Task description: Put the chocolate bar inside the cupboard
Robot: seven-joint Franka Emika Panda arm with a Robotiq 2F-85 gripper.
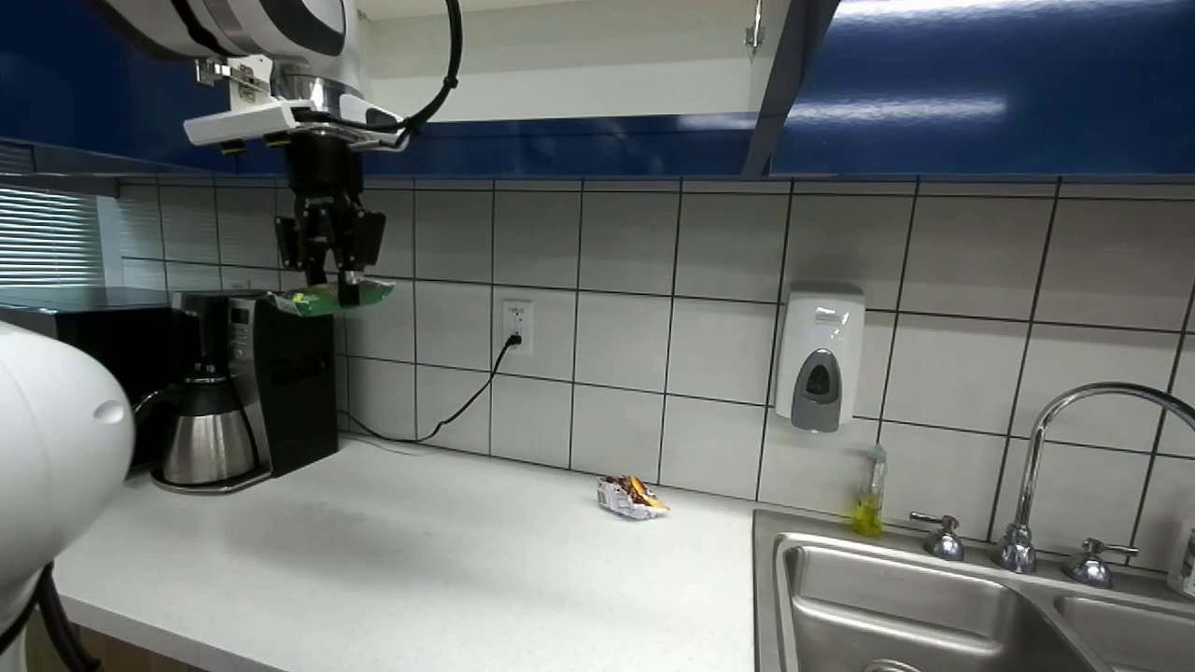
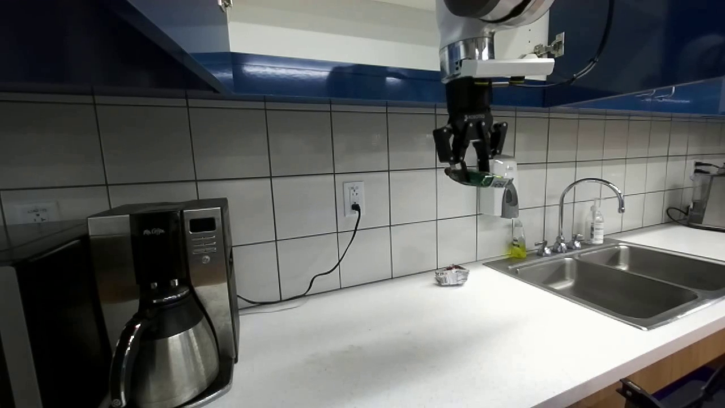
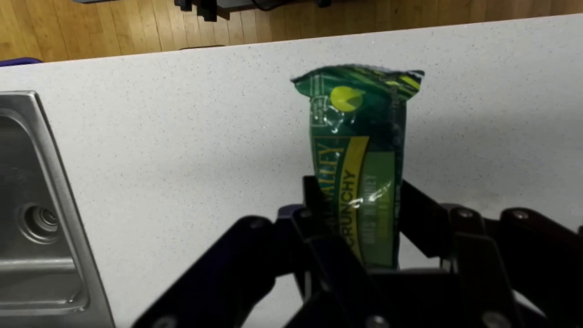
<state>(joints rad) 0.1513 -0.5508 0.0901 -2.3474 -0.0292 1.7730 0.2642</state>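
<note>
Granola bar, pinched widthwise by the gripper above the bench, points its long axis towards the front edge; the cupboard lies higher, over the back edge.

Around the wall outlet in an exterior view, we find the cupboard at twelve o'clock, soap dispenser at three, sink at four. At nine, the granola bar sits in the gripper.

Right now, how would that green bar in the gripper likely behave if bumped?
The green bar is probably fairly stiff: it juts past the gripper without drooping. Its glossy wrapper could slip, and the thin crimped end would likely fold.
</note>
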